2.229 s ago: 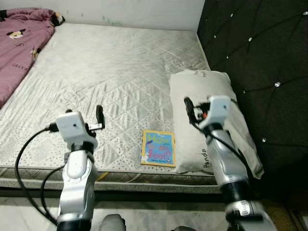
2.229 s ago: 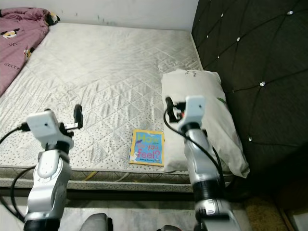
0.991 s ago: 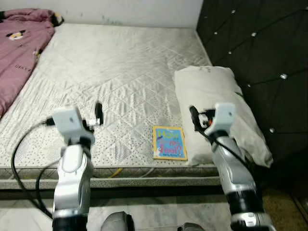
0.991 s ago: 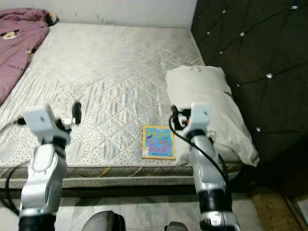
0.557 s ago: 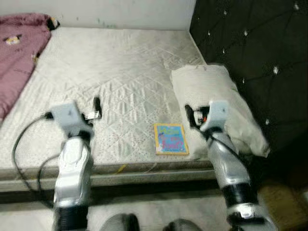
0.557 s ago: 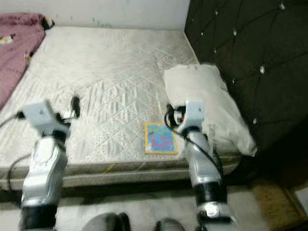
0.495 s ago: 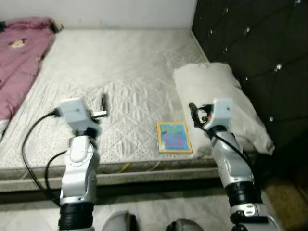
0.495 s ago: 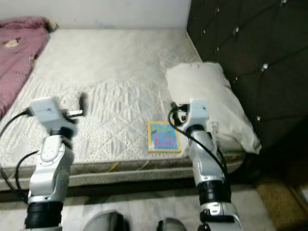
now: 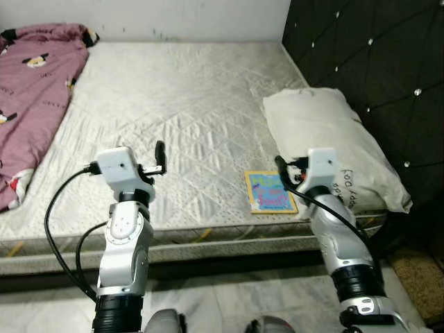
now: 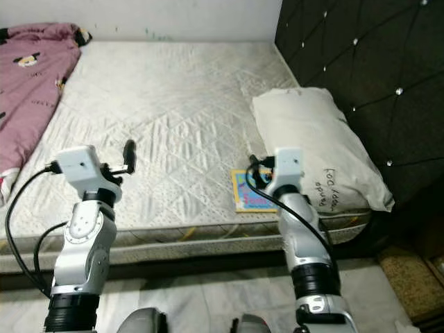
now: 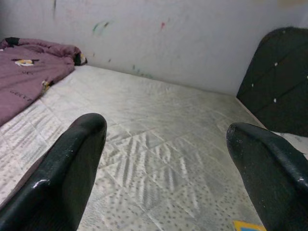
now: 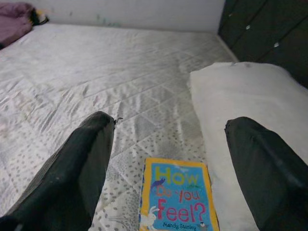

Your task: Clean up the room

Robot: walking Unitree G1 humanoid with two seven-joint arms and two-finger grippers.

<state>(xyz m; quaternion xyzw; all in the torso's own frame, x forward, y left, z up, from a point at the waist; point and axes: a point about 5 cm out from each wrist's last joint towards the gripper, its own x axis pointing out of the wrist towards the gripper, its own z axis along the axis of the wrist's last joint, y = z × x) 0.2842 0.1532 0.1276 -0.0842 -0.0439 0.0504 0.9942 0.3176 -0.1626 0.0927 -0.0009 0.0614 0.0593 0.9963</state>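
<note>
A small colourful picture book [image 9: 269, 192] lies flat near the mattress's front edge, close beside a white pillow [image 9: 333, 142]. A crumpled pink blanket [image 9: 35, 90] covers the bed's far left side. My right gripper [image 12: 171, 125] is open and is held high, well away from the book [image 12: 178, 197], with nothing between its fingers. My left gripper [image 11: 166, 130] is open too, held over the bare mattress [image 9: 180, 97] well left of the book. Both arms are raised in front of me at the bed's edge.
A black tufted headboard [image 9: 368, 55] stands along the right, behind the pillow. A white wall [image 11: 168, 33] runs along the far side of the bed. Pale floor [image 9: 208, 305] lies between me and the mattress edge. Black cables loop from my left arm.
The camera has shifted, so the book and pillow sit further right in view and more of the pink blanket shows. Both arms stay raised but have shifted and turned a little; nothing on the bed moved.
</note>
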